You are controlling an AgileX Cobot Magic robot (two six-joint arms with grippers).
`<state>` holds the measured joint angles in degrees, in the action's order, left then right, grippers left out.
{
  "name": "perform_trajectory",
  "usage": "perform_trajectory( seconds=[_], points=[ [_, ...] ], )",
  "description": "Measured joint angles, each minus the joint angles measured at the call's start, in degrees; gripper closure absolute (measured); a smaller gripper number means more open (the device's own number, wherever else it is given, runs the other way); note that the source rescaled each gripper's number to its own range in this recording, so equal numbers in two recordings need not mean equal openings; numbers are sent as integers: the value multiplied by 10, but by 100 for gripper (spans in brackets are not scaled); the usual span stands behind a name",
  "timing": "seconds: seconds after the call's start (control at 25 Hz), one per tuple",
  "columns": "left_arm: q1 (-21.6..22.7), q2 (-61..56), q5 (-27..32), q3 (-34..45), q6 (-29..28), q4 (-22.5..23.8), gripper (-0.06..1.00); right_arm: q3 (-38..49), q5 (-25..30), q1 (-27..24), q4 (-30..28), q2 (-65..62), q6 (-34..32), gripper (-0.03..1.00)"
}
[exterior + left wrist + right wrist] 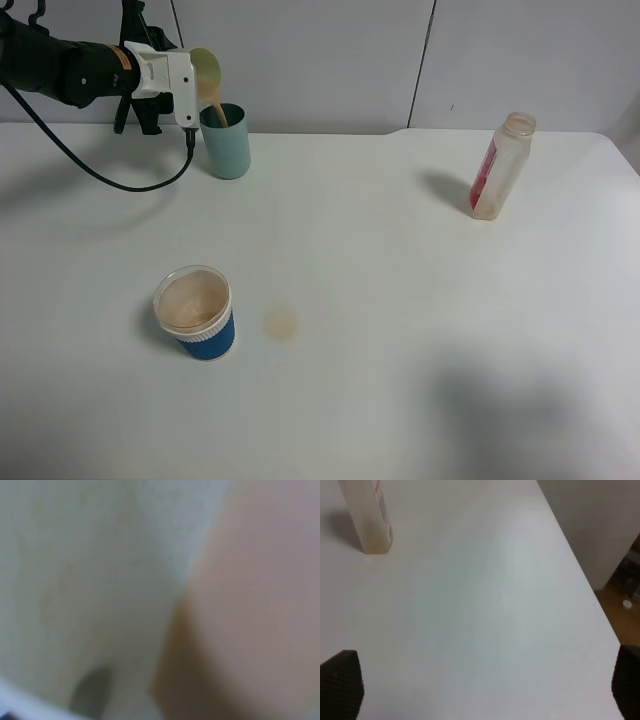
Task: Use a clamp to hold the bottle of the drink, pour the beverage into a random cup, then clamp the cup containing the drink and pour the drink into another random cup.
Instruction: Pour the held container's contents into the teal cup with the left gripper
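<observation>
We see a wide white table (pixel 400 300) filling most of the high view. Over its far left corner reaches the black left arm (pixel 60 68), ending in the grey-white clamp (pixel 190 90), whose fingers are closed on the pale yellow-green cup (pixel 205 68). That cup is tipped well over on its side, its mouth just above the rim of the teal cup (pixel 227 142), which stands upright on the table at the far left. A stream of light pinkish-brown beverage (pixel 213 103) runs from the tilted cup down into the teal one. In the left wrist view we can make out only the blurred pale inside wall of the held cup (pixel 100 580) and the brownish liquid (pixel 250 605) lying against it.

The bottle (pixel 501 166) stands upright near the far right edge of the table, capless, well apart from all the cups, with a little liquid left at its bottom. The right wrist view shows the same bottle (pixel 370 515) beyond the right gripper (pixel 485 685), whose dark fingertips (pixel 341 682) stand wide apart over bare table, holding nothing.

Nearer to us on the left stands the blue cup (pixel 195 312) with its white rim, holding brownish drink. Just beside it to the right lies a small tan spill (pixel 282 322).
</observation>
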<state>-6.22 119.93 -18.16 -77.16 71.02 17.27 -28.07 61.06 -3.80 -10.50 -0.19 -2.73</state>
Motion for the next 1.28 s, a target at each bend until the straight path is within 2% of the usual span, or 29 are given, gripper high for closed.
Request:
perform_trajectory(
  seconds=[0.8,1.28],
  points=[
    [0,0,-42,0,34,-2,93,0,0,0,0,0,0,-3],
    [0,0,-45,0,43,-2,93,0,0,0,0,0,0,-3]
  ],
)
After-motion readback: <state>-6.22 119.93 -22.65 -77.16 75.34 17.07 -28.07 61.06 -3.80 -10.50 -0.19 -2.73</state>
